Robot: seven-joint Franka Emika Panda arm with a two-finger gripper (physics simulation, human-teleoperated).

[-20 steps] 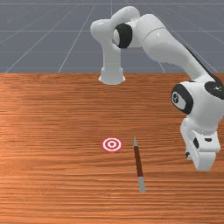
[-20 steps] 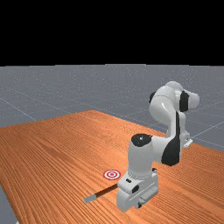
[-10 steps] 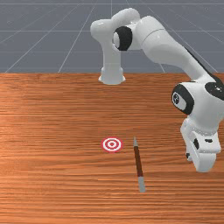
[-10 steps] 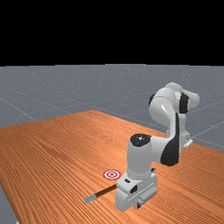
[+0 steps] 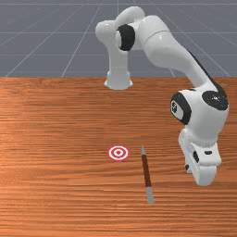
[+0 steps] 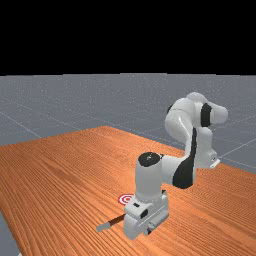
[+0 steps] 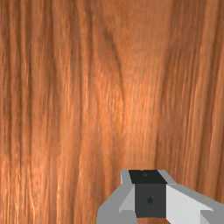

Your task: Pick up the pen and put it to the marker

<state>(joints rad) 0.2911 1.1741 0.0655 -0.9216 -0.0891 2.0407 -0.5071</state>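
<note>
The table [image 5: 51,194] ran across the front view from side to side and off the bottom of the frame, its back edge behind the base of the arm [image 5: 162,44]. That arm reached down the right of the frame, with the claw [image 7: 149,193] at the lower right, raised over bare wood and well apart from the pen. Whether it stood wide or narrow I could not tell; it did not seem to be carrying anything.

The pen [image 5: 146,171] lay flat on the wood in the front view, just right of the middle and low in the frame, its pointed tip toward the top and its blunt grey end toward the bottom. I judged it light and stiff, smooth enough to roll or slip if nudged off-centre. The brown middle of the barrel looked the best place to take hold — across its width, well away from the tapering tip.

The marker [image 5: 118,152], a red-and-white ringed disc, was near the tip, on the front view's left of it. Bare wood lay on both long sides of the pen, and the table edge at the far view's lower left seemed no hindrance. The likely next move was sideways over the barrel, then straight down — the tabletop itself being the thing to avoid striking.
</note>
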